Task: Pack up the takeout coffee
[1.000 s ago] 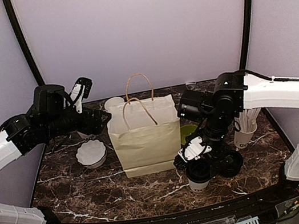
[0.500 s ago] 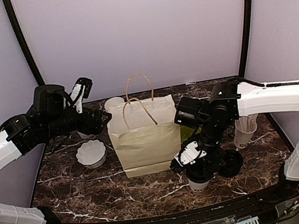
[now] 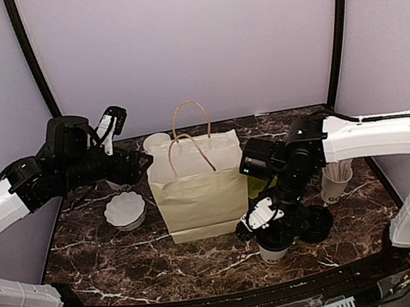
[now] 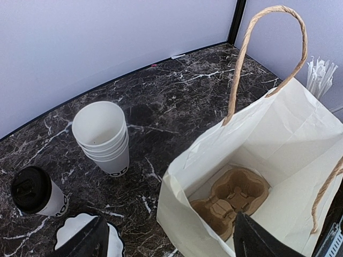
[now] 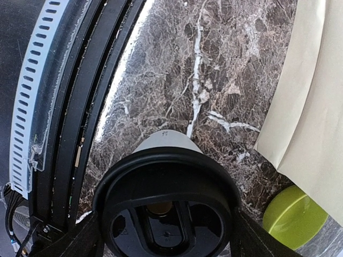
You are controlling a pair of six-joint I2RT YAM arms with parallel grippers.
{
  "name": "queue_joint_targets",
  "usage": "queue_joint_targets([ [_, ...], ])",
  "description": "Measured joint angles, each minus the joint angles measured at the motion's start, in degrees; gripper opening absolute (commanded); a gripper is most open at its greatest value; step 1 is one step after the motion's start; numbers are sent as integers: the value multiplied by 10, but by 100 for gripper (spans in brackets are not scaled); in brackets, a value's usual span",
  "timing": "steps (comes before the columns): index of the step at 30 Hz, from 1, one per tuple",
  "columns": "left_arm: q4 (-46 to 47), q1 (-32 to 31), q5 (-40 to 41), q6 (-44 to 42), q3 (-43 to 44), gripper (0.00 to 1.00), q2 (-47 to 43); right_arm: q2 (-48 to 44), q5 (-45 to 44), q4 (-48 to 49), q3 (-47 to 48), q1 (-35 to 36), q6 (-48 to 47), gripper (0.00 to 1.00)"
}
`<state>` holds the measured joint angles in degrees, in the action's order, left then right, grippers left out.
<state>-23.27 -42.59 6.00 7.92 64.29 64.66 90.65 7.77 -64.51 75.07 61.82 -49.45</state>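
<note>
One takeout coffee (image 3: 272, 251), a white cup with a black lid (image 5: 166, 198), stands near the table's front, right of the paper bag (image 3: 200, 194). My right gripper (image 5: 166, 235) is down over it, a finger pressed against each side of the lid. A stack of loose black lids lies just right of it. A second takeout coffee (image 4: 35, 191) stands at the back left. My left gripper (image 4: 171, 243) hovers open over the bag's left edge. Inside the bag lies a brown cup carrier (image 4: 233, 201).
A stack of empty white cups (image 4: 103, 136) stands behind the bag, and a scalloped white dish (image 3: 125, 210) lies to its left. A lime-green bowl (image 5: 293, 217) sits between the bag and my right arm. A cup of white sticks (image 3: 336, 178) stands at the right.
My right gripper has come down lower over the front cup and its fingers have drawn in against the lid. The left arm has not moved.
</note>
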Motion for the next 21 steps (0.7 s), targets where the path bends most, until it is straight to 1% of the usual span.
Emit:
queue_joint_targets([
  [4,-1,0,0,-2,3,83,4,-2,0,3,-2,0,2,66],
  [7,-5,0,1,-7,18,83,14,-2,1,-1,0,0,5,61],
  [14,-18,0,9,-29,79,83,31,-6,2,-35,41,0,9,56],
  [21,-41,0,25,-57,152,85,57,-42,4,-67,72,-19,10,54],
])
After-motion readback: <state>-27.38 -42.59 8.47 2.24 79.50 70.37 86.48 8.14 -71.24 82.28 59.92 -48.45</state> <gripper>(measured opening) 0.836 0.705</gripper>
